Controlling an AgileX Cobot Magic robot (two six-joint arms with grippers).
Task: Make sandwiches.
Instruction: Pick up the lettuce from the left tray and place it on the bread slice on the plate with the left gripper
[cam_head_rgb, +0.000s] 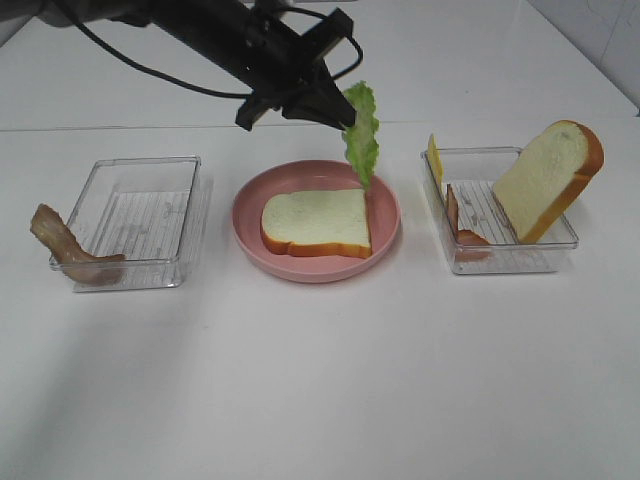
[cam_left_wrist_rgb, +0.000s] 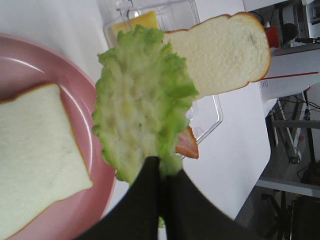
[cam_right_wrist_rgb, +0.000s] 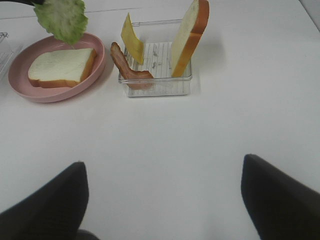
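Robot lab test bench. Bare flat white tabletop (cam_head_rgb: 320, 400), with a black robot arm (cam_head_rgb: 220, 35) trailing a loose black cable (cam_head_rgb: 140, 68) above it. The food is fake: white toy bread slice with orange-brown crust (cam_head_rgb: 318, 222) on a round pink plastic plate (cam_head_rgb: 246, 215), a ruffled green toy lettuce leaf (cam_head_rgb: 362, 135), and clear plastic rectangular trays (cam_head_rgb: 130, 272). Past the table edge, the left wrist view shows grey metal frame struts (cam_left_wrist_rgb: 295, 124), dangling cables (cam_left_wrist_rgb: 300, 102) and a white bench with a red stripe (cam_left_wrist_rgb: 295, 62).
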